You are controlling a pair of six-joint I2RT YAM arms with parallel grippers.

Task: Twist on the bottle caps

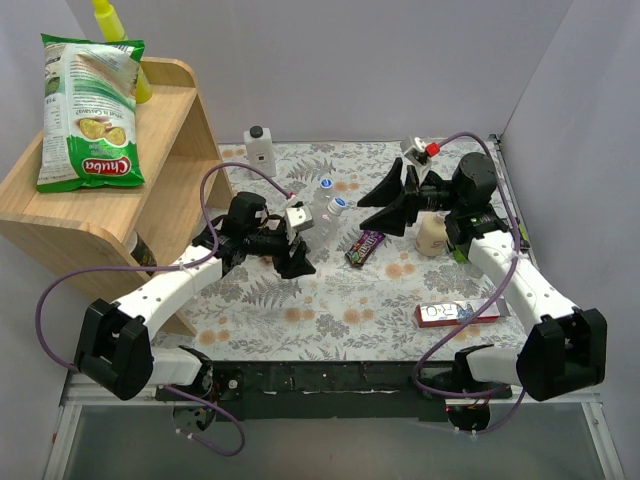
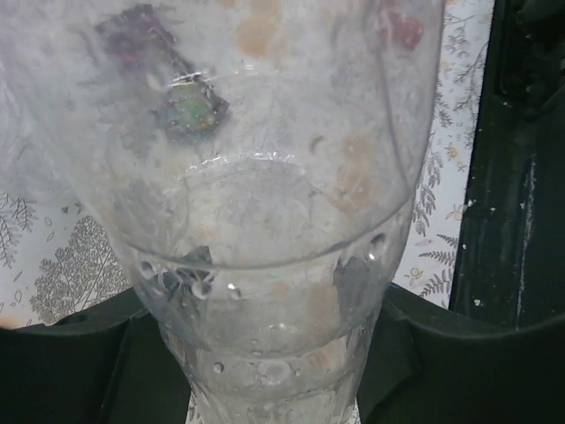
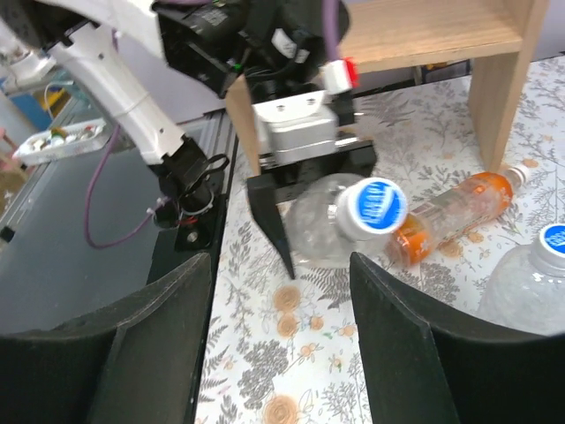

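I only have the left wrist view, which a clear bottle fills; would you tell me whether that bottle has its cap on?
Observer: Yes, a blue-and-white cap sits on the neck of that clear bottle; I cannot tell how tightly.
Operator: Thank you. Is the right pincer gripping it?
Observer: No, the right pincer is open, with its fingers clear of the cap.
Operator: Understood. Is any other bottle nearby?
Observer: An orange bottle lies on its side on the table, near the foot of the wooden shelf.
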